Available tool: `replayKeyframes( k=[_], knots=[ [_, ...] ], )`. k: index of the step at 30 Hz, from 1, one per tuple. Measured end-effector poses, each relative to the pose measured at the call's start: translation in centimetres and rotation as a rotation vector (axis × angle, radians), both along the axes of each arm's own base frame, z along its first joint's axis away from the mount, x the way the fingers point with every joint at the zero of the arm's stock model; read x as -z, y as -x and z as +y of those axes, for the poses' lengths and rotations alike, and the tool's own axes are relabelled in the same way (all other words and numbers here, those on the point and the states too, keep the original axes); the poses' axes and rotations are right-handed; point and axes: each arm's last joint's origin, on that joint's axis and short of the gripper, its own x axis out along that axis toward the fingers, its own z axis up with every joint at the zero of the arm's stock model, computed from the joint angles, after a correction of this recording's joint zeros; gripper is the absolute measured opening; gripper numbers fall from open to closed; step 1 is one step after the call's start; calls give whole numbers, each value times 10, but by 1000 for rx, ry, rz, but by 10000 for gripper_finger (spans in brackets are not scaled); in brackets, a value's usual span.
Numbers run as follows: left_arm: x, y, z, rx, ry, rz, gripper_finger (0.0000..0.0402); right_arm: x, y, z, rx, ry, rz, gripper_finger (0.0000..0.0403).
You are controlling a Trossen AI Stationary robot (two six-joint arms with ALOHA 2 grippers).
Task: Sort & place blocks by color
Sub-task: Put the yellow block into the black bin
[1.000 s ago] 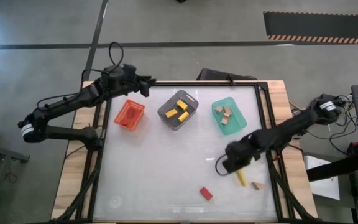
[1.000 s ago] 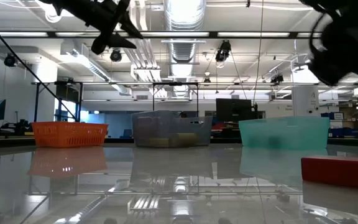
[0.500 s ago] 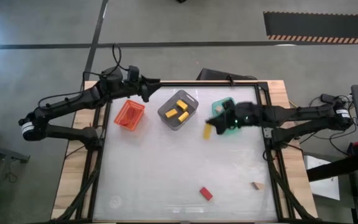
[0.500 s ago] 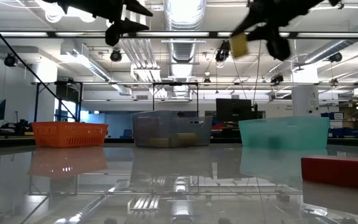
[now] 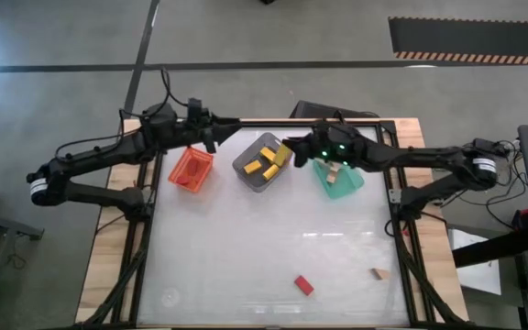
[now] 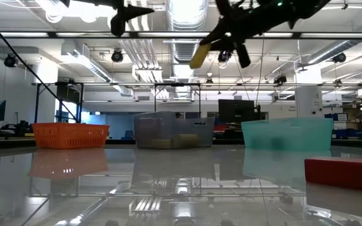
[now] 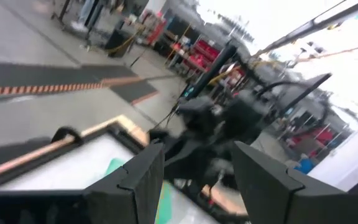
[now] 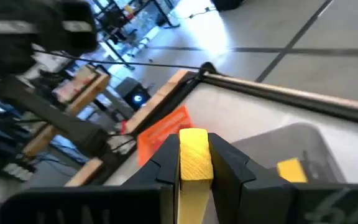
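My right gripper (image 5: 290, 152) is shut on a yellow block (image 5: 280, 157), high over the right rim of the grey bin (image 5: 262, 165); the low view shows that block (image 6: 200, 55) well above the bins. The grey bin holds several yellow blocks (image 5: 262, 161). My left gripper (image 5: 212, 134) hovers open over the table's far edge by the orange bin (image 5: 191, 168), nothing between its fingers (image 7: 143, 180). A red block (image 5: 303, 285) and a tan block (image 5: 379, 273) lie flat on the table near its front. The green bin (image 5: 339, 181) holds tan blocks, partly hidden by my right arm. My right gripper pinches the yellow block between its two fingers (image 8: 166, 163), which press on two opposite sides. The block's free end (image 8: 194, 138) sticks out past the fingertips. The fingers reach in almost level from the table's right. The block is lifted clear and tilts downward (image 6: 198, 56).
The three bins stand in a row along the far side: orange (image 6: 71, 135), grey (image 6: 171, 130), green (image 6: 288, 133). The wide middle of the glossy table (image 5: 264, 247) lies bare between the bins and the two loose blocks.
My right gripper has risen from the table's near right and swung toward the far left, past the green bin to the grey bin, tipping from pointing down to nearly level, with the yellow block in its fingers. My left gripper has drifted slightly right along the far edge.
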Motion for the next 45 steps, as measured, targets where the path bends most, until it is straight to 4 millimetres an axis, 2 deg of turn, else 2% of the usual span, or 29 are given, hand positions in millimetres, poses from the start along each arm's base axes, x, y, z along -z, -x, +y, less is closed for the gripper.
replayKeyframes(
  k=[10,15,21,26,30,39,45],
  knots=[
    [-25,13,-6,-3,-73,-169,171,15,-55,-39,-6,71,344,42],
    [-28,19,-8,-10,-83,-195,171,28,-82,-53,-39,99,474,50],
    [-29,22,-9,-10,-87,-204,171,50,-106,-64,-59,86,574,53],
    [-29,22,-9,-10,-87,-203,171,62,-116,-67,-68,72,599,54],
    [-29,22,-9,-11,-87,-202,171,64,-118,-67,-80,35,572,55],
    [-28,22,-9,-11,-85,-196,171,74,-126,-53,-91,-54,544,57],
    [-27,22,-9,-11,-85,-195,171,74,-128,-50,-88,-66,534,84]
  ],
)
